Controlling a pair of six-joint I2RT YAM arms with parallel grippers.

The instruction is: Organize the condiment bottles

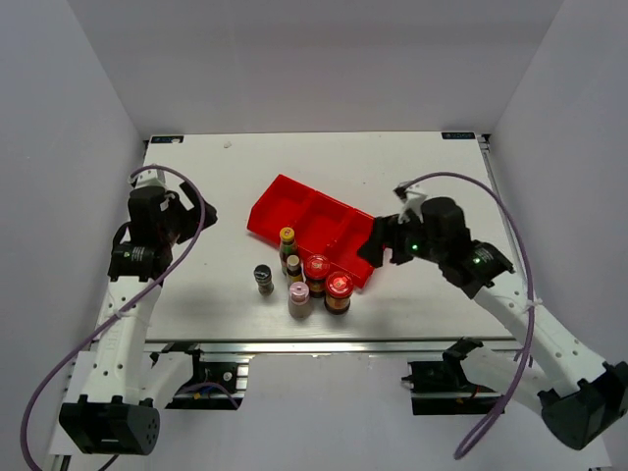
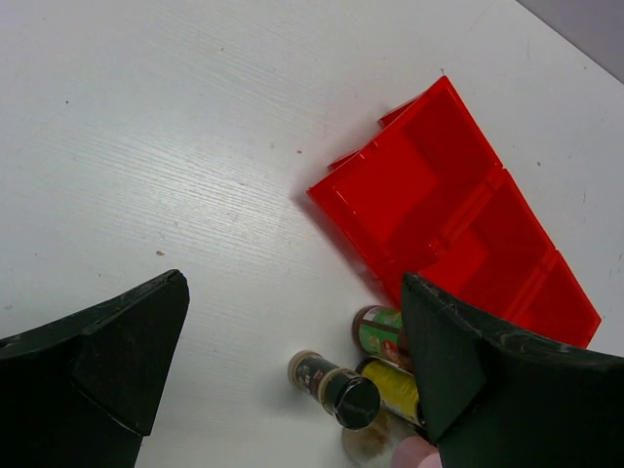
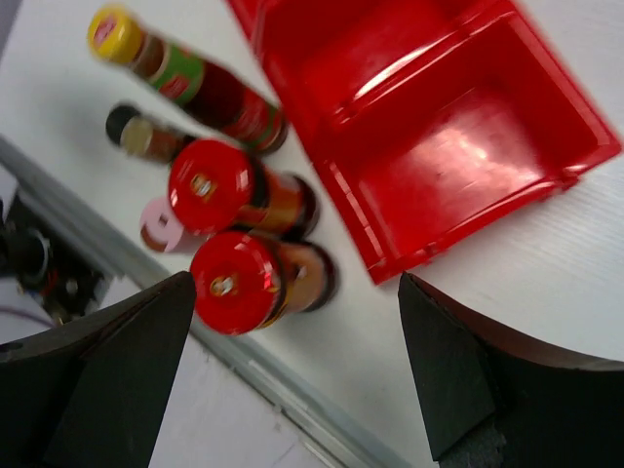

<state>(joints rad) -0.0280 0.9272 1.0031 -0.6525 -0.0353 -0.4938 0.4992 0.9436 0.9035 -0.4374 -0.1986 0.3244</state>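
Six condiment bottles stand in a cluster in front of the red tray. They are a yellow-capped bottle, a second one, a black-capped shaker, a pink-capped bottle and two red-lidded jars. My left gripper is open and empty, left of the cluster. In its wrist view the gripper looks onto the shaker. My right gripper is open and empty by the tray's right end. In its wrist view the gripper hangs beside the red jars.
The tray's three compartments hold nothing, as the left wrist view and right wrist view show. The table's front edge with a metal rail runs just in front of the cluster. White walls enclose the table on three sides.
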